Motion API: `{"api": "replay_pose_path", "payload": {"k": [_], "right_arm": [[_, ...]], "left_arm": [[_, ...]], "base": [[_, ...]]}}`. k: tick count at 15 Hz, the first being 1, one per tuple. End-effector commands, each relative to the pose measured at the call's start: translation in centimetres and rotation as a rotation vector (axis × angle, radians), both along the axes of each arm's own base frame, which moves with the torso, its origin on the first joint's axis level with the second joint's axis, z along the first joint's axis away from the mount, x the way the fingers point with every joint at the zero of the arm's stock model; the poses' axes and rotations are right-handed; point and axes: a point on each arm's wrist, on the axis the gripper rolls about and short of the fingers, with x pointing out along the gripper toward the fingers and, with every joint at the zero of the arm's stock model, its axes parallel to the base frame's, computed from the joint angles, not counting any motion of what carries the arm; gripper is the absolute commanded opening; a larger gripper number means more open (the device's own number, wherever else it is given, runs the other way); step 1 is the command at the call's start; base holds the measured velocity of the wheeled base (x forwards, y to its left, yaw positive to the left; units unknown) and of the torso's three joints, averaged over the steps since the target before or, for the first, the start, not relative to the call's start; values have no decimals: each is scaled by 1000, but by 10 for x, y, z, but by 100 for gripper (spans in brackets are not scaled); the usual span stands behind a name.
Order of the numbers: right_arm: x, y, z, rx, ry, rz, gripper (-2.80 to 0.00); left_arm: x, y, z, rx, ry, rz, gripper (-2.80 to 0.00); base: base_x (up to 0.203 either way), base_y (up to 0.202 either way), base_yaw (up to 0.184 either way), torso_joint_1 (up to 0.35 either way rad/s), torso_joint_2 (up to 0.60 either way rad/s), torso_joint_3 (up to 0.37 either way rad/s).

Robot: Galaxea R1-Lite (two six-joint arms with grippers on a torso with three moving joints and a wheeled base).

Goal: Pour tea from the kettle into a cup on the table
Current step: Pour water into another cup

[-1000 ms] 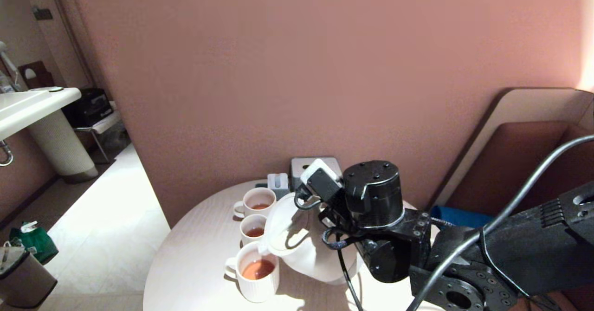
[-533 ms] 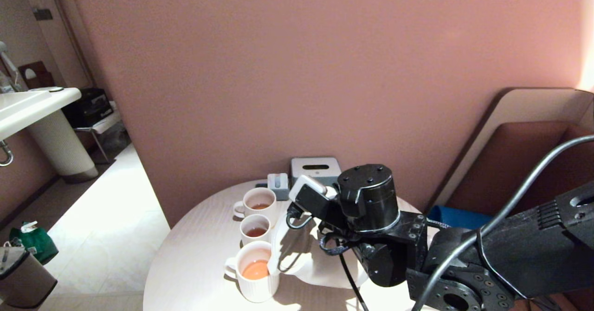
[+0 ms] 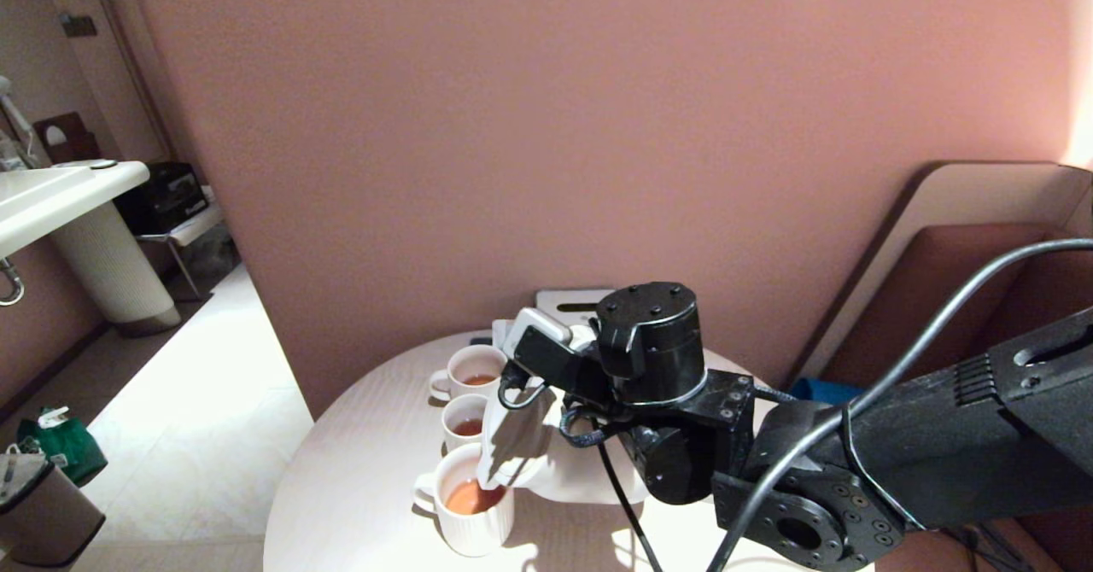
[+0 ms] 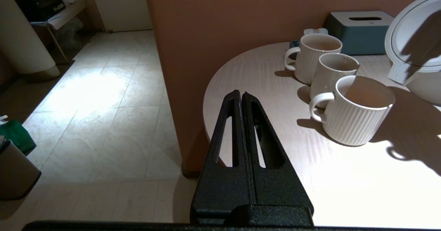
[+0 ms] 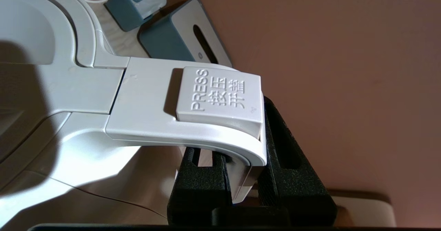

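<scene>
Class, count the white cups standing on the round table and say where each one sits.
3, in a row: the far cup nearest the wall, the middle cup behind the kettle spout, and the near cup under the spout. None seems hidden.

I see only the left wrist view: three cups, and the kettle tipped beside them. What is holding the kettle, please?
Observer: The right hand, shut on the handle of the kettle, just below its PRESS button.
Operator: Where is the spout?
Observer: In the head view, the spout hangs over the rim of the nearest cup.
Operator: Is there tea inside that cup?
Observer: Yes, orange tea lies in it, below the rim.
</scene>
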Motion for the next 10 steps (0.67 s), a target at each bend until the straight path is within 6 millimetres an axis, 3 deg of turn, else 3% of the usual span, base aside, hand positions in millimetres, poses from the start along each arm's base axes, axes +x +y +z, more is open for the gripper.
{"api": "replay_pose_path", "payload": {"k": [1,10], "right_arm": [[3,9,-3,-23,-9,10,-280],[5,22,-3,-171,-46,59,-280]], "left_arm": [[0,0,0,0,0,-1,-280],[0,0,0,0,0,1,-280]], "base": [[0,0,0,0,0,0],[0,0,0,0,0,0]]}}
